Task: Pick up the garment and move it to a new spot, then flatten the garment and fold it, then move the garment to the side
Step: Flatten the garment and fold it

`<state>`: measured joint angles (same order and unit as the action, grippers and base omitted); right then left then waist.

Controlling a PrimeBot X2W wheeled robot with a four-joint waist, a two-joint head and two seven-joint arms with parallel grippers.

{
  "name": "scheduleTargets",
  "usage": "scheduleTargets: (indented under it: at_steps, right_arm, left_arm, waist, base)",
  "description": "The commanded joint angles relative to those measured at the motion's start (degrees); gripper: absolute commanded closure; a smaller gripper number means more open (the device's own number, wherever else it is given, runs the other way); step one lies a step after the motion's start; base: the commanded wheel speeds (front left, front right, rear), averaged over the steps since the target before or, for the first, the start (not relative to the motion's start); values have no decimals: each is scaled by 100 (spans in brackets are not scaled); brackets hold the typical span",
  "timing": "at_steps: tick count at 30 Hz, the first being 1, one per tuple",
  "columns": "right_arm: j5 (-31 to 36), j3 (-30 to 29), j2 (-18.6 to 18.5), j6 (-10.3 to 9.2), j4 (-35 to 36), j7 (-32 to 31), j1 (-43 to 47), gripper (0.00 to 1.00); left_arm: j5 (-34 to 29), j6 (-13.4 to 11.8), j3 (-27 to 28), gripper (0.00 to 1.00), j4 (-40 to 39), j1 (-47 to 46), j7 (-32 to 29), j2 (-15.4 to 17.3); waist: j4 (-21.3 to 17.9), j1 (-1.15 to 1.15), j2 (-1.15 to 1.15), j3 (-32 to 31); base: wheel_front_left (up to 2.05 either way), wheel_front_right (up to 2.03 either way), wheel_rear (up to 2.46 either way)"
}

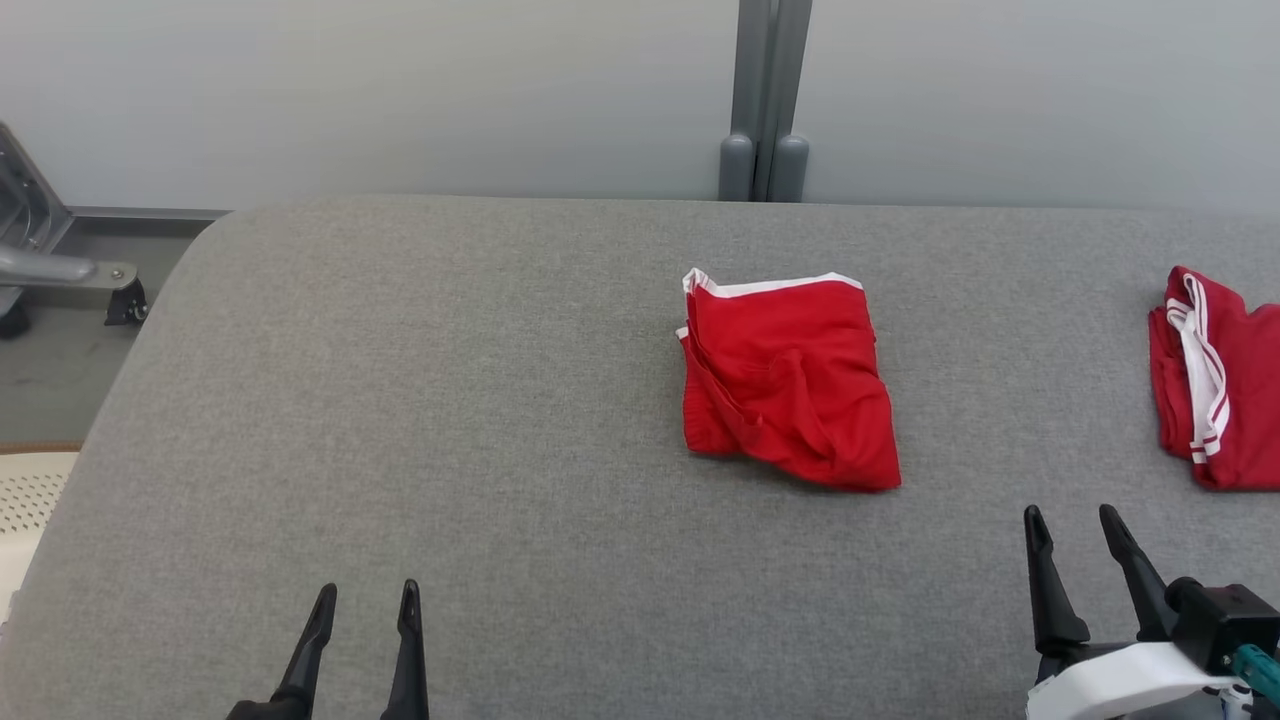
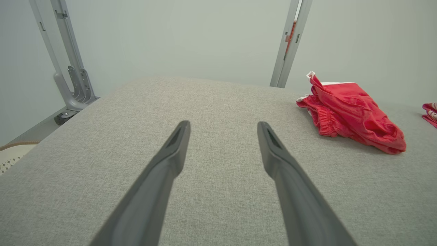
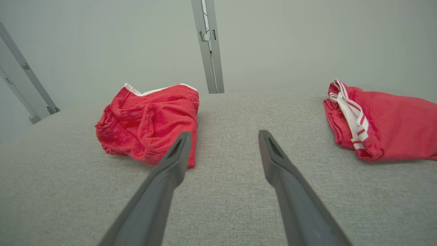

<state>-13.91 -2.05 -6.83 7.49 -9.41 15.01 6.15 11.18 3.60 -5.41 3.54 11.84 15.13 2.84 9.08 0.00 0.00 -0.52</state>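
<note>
A red garment [image 1: 785, 385] with a white hem lies folded into a rough square on the grey table, right of the middle; it is also seen as the red garment [image 2: 351, 114] and the red garment [image 3: 150, 124]. My left gripper [image 1: 366, 598] is open near the front edge, far to the garment's left, with nothing between its fingers [image 2: 177, 143]. My right gripper [image 1: 1075, 520] is open too, a little in front of and to the right of the garment, its fingers [image 3: 177, 153] empty.
A second red garment [image 1: 1210, 380] with white stripes lies at the table's right edge, also seen as the striped garment [image 3: 379, 124]. A grey post [image 1: 765, 100] stands behind the table. A metal frame [image 1: 40, 260] and a pale perforated bin [image 1: 30, 495] sit off the left edge.
</note>
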Motion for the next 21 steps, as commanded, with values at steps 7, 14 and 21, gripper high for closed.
scheduleTargets:
  at_steps: [7, 14, 21]
  right_arm:
    - [68, 150, -162, -1, -188, 17, -913, 100]
    - [544, 704, -238, -1, -1312, -212, -2692, 100]
    - [750, 1249, -57, -3, -2836, -356, -3742, 100]
  left_arm:
    - [33, 115, -22, 0, -8, -200, -1, 11]
    - [114, 236, -104, 0, 85, -666, -1, 11]
    - [239, 280, -259, 0, 179, -981, -1, 11]
  waist:
    - [4, 0, 0, 456]
    - [154, 0, 0, 1115]
    - [443, 0, 0, 1382]
  base:
    - [0, 0, 0]
    - [0, 0, 0]
    - [0, 0, 0]
